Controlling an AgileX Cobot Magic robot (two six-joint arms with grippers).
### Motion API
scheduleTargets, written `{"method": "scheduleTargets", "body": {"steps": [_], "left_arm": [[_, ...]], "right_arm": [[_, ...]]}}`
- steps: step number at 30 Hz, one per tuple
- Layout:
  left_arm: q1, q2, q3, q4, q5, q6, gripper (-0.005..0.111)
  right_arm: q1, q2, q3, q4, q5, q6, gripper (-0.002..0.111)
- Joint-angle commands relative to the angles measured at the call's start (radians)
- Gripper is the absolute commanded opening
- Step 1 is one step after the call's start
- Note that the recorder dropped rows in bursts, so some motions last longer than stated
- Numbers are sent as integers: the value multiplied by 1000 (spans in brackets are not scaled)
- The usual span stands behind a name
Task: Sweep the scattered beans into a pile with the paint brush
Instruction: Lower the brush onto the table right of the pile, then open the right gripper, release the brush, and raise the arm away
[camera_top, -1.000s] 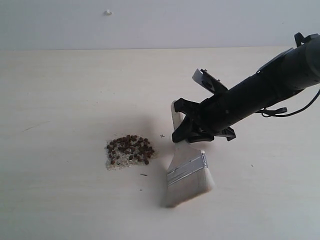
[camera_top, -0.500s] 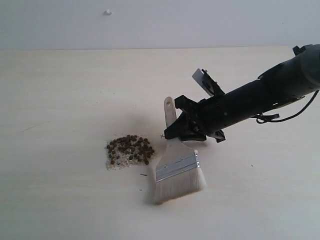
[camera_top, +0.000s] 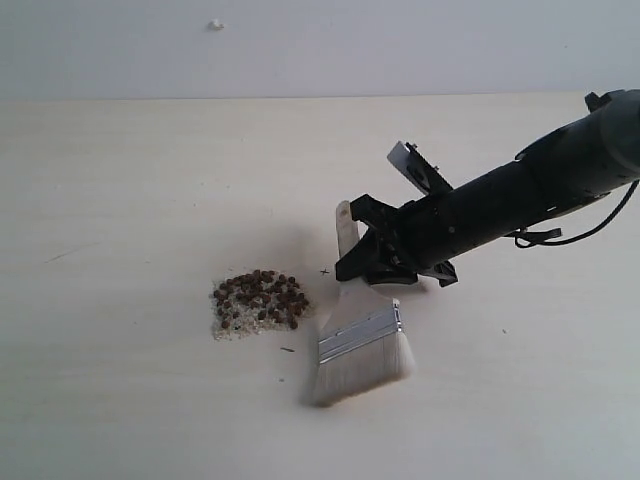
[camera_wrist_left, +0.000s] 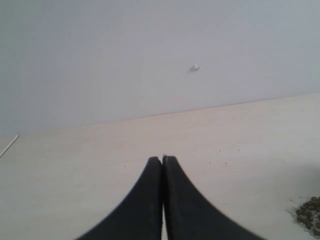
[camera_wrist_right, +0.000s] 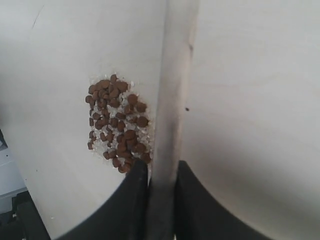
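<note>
The beans are gathered into one compact pile (camera_top: 258, 303) with pale crumbs, well in from the far edge of the worktop (camera_top: 120, 200); no other edge is shown. Just beside the pile, on its right in the exterior view, the paint brush (camera_top: 360, 340) is held tilted, bristles down on the worktop. Its wooden handle is grasped between the jaws of the right gripper (camera_top: 375, 255). The jaws of the left gripper (camera_wrist_left: 162, 160) are pressed together on nothing, above bare worktop.

The sweeping is judged nearly complete. If the bristles are pushed too far or too hard, the mound could be ploughed through and beans flicked loose again. The flat handle could also be twisted in the grip by that pressure.
</note>
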Motion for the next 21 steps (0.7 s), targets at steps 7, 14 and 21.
{"method": "scheduleTargets", "body": {"steps": [7, 14, 21], "left_arm": [[-4, -5, 3, -2, -5, 0, 0], [-4, -5, 3, -2, -5, 0, 0], [-4, -5, 3, -2, -5, 0, 0]], "right_arm": [[-6, 0, 5, -12, -108, 16, 21], [-6, -90, 5, -27, -254, 13, 52], [-3, -307, 34, -148, -439, 134, 46]]}}
